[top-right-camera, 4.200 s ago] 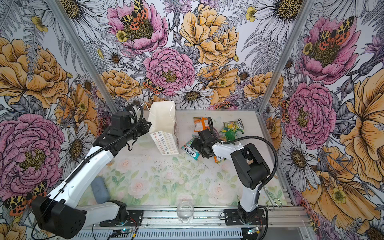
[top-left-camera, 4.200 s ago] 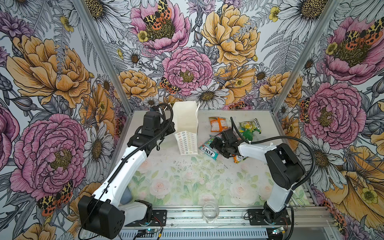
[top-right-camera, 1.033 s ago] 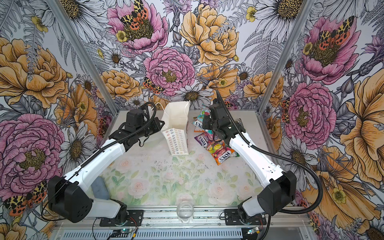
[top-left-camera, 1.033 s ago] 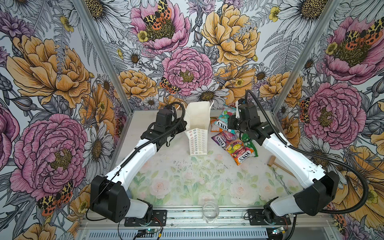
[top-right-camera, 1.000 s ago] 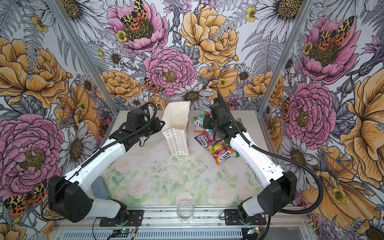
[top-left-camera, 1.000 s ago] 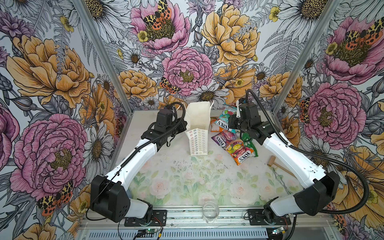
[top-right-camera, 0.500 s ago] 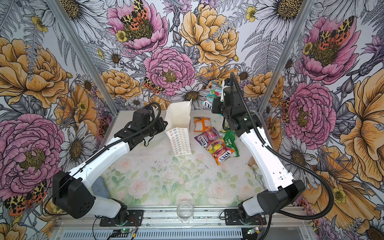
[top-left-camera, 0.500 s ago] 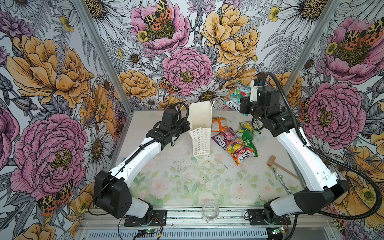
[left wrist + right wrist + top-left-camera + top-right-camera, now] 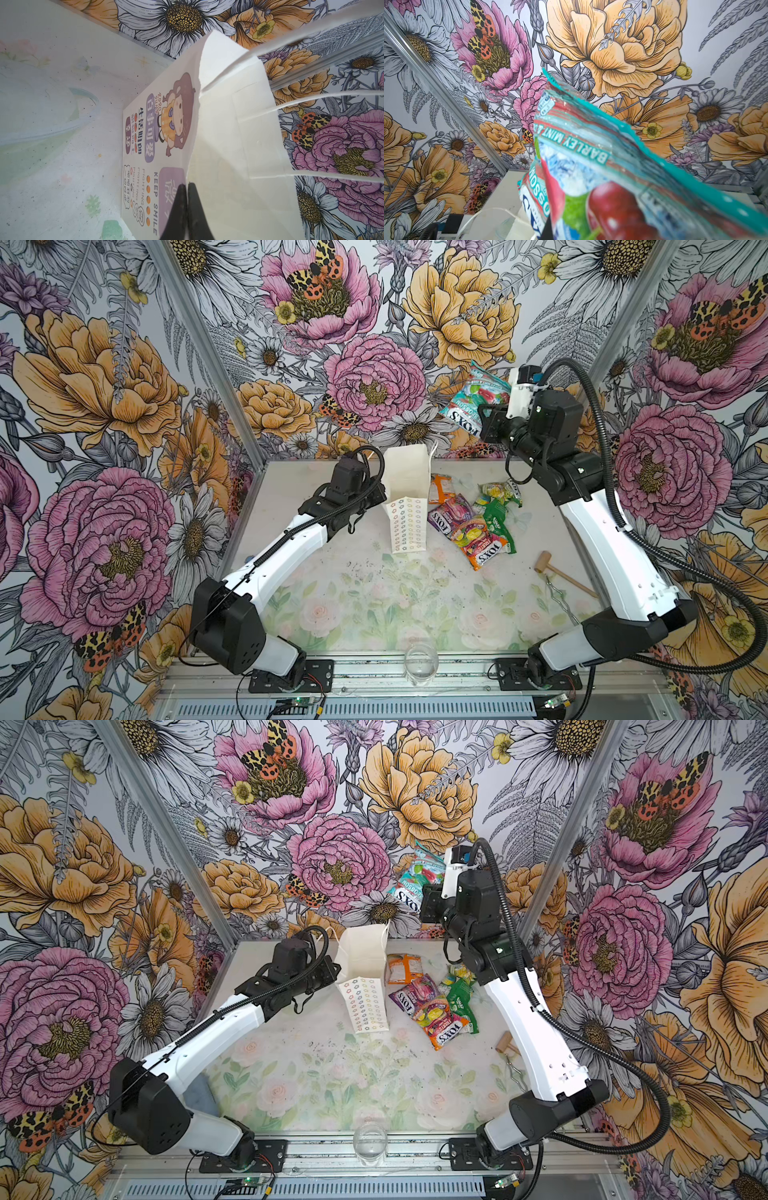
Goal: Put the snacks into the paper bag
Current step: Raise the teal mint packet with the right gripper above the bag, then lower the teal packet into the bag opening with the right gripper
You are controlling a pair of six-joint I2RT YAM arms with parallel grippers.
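Clear glass (image 9: 421,659) at the front edge of the table (image 9: 374,605); mid-table, heap of FOX'S snack packets (image 9: 473,526) just beside the upright white paper bag (image 9: 409,510), its rim pinched in the closed left gripper (image 9: 187,186); farthest, right gripper (image 9: 486,423) clamped on a teal FOX'S packet (image 9: 478,393), held high, outside the bag

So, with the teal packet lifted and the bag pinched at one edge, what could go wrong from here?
1. The right jaws hold the teal packet high, right of the bag mouth; released early, it would likely land on the pile.
2. The mouth looks narrow against the packet's width, so it may catch on the rim.
3. The left jaws pinch just one wall's edge; a push could tip the bag.
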